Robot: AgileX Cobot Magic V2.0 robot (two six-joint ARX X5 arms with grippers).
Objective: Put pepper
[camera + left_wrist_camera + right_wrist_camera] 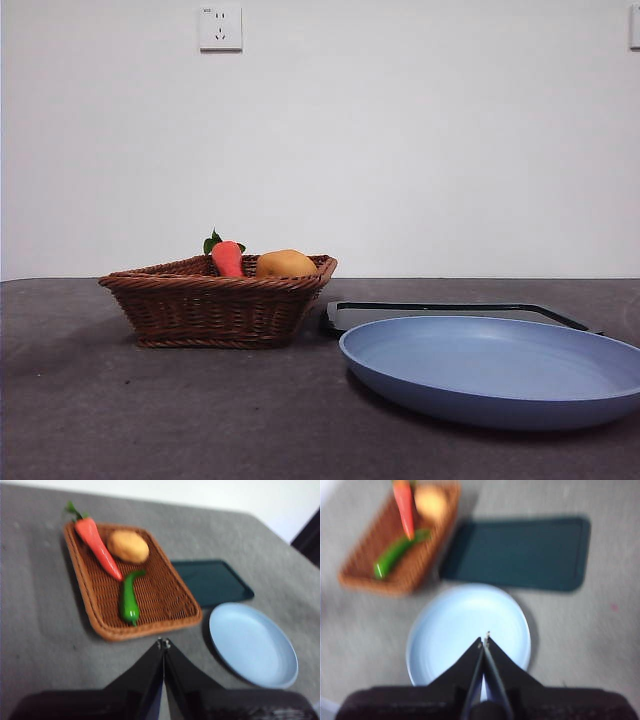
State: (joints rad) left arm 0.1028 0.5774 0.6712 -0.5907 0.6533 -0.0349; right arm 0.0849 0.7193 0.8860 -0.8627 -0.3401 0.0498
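The green pepper (128, 598) lies in the brown wicker basket (90, 600), beside a red-orange carrot (97, 547) and a rounded orange-yellow fruit (128, 546). It also shows in the right wrist view (395, 554). In the front view the basket (215, 300) hides the pepper. My left gripper (163, 643) is shut and empty, high above the table near the basket's edge. My right gripper (485, 641) is shut and empty, high above the blue plate (450, 625). Neither arm shows in the front view.
A dark green tray (210, 580) lies next to the basket, with the light blue plate (250, 642) beside it. In the front view the plate (500, 365) is nearest, the tray (450, 312) behind it. A wall socket (220, 27) is on the white wall.
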